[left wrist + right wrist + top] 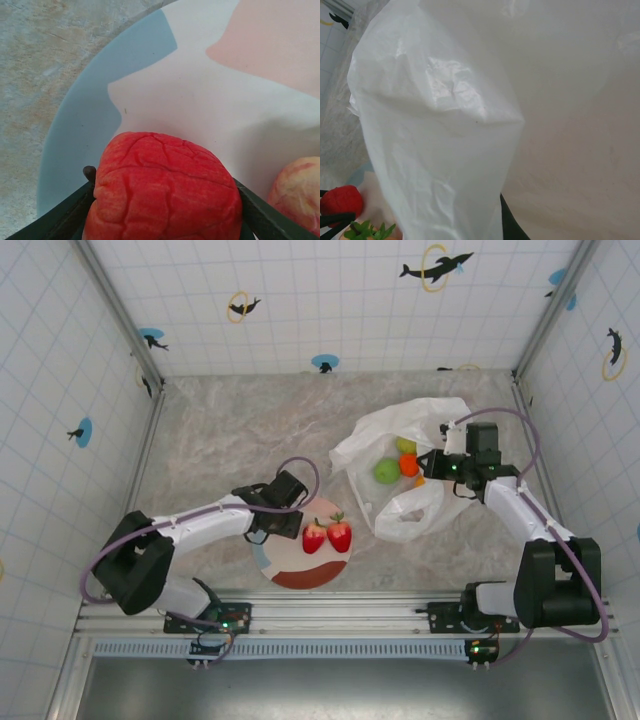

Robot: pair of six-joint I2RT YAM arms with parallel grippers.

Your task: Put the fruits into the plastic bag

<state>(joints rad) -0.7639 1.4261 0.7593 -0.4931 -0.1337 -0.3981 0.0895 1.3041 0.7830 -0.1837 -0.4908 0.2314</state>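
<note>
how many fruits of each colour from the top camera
red strawberries: 2
green apple: 1
yellow-green pear: 1
orange ball: 1
total: 5
An orange sliver beside it is too hidden to count.

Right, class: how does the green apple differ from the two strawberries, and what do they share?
The green apple is green and round; the two strawberries are red, tapered and leaf-topped. The green apple lies inside the open plastic bag; the two strawberries lie on the plate. Both are small fruits.
</note>
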